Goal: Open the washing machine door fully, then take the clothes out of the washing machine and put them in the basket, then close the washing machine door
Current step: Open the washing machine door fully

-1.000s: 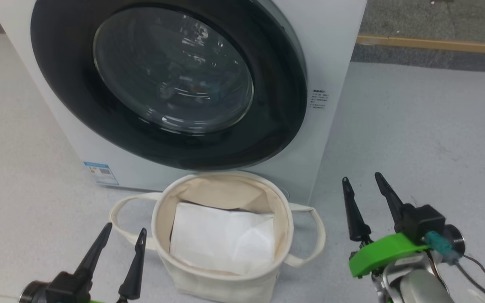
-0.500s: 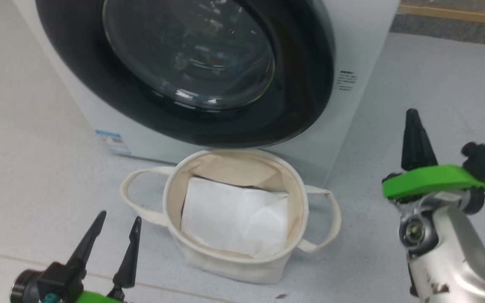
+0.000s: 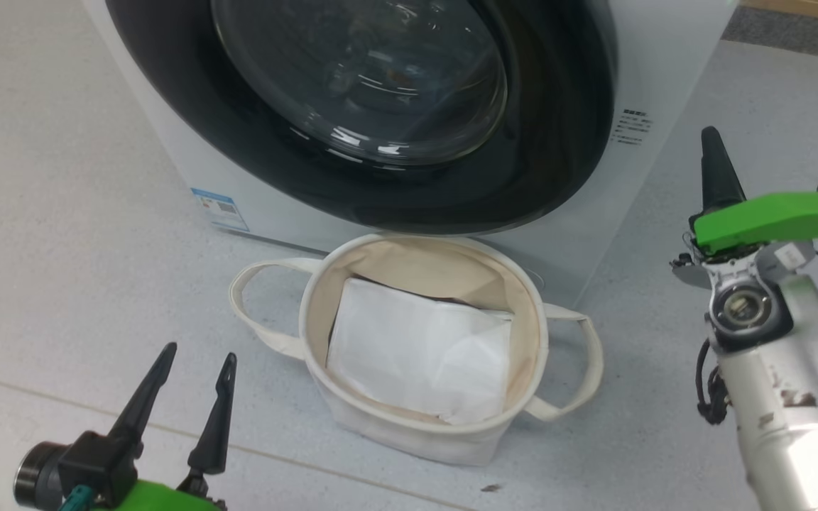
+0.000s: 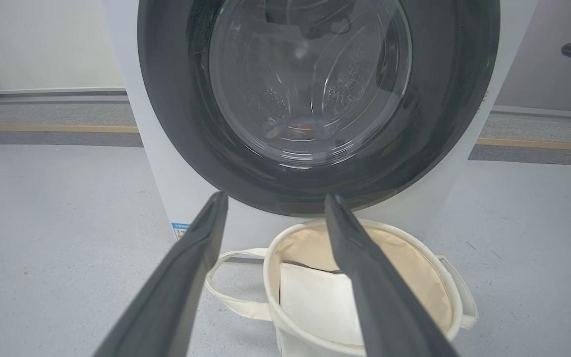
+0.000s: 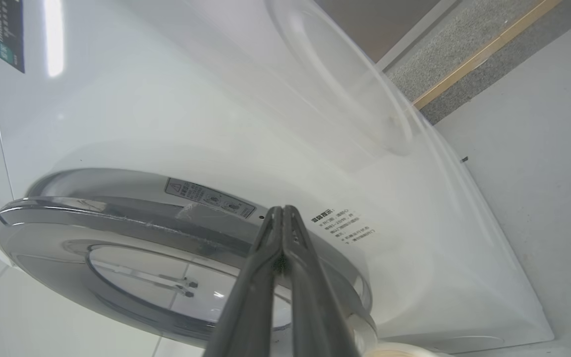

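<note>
Washing machine door (image 3: 558, 121) near right end effector (image 3: 711, 142)

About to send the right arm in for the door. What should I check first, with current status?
1. Round black-rimmed glass washing machine door open: not ok, it sits shut.
2. Right gripper ready: ok, fingers pressed together, holding nothing.
3. Right fingers touching the door's edge: cannot tell.
4. Left gripper out of the way: ok, open, empty, low at the left.
5. Small cream canvas basket clear of the door's swing: cannot tell; it stands right below the rim.
6. Blue-and-orange clothes inside: ok, a patch shows through the glass.
</note>
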